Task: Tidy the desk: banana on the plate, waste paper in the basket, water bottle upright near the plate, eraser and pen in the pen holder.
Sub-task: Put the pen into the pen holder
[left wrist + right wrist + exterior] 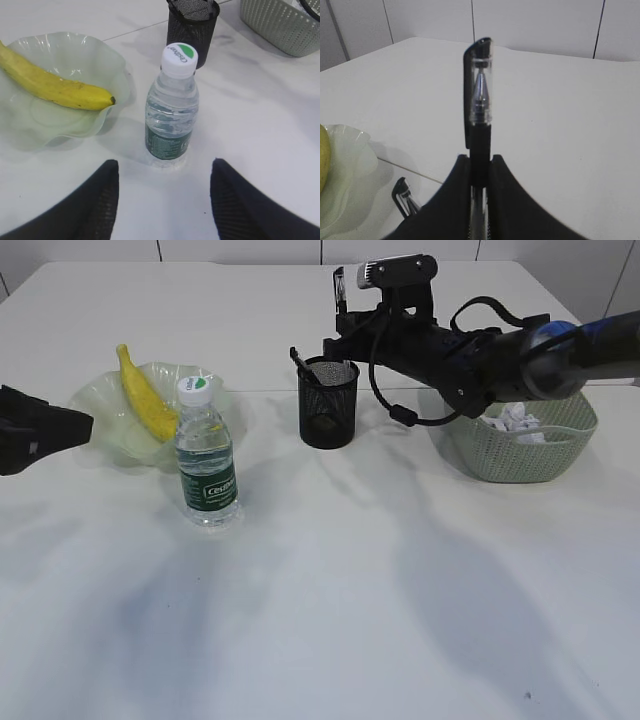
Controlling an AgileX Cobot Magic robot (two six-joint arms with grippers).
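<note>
While the left fingers (pixel 162 200) gape empty, right fingers (pixel 480 175) tight on a clear-capped black pen (pixel 479 100).

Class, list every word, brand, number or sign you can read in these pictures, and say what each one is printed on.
"Cestbon": white lettering on the dark green label of the clear plastic water bottle, partly turned away, so this reading is uncertain.
Green and white logo with small script on the bottle's white screw cap: too small to read for certain.
Fine print on the label seen from the left wrist view: blurred, unreadable.
No other text shows.
</note>
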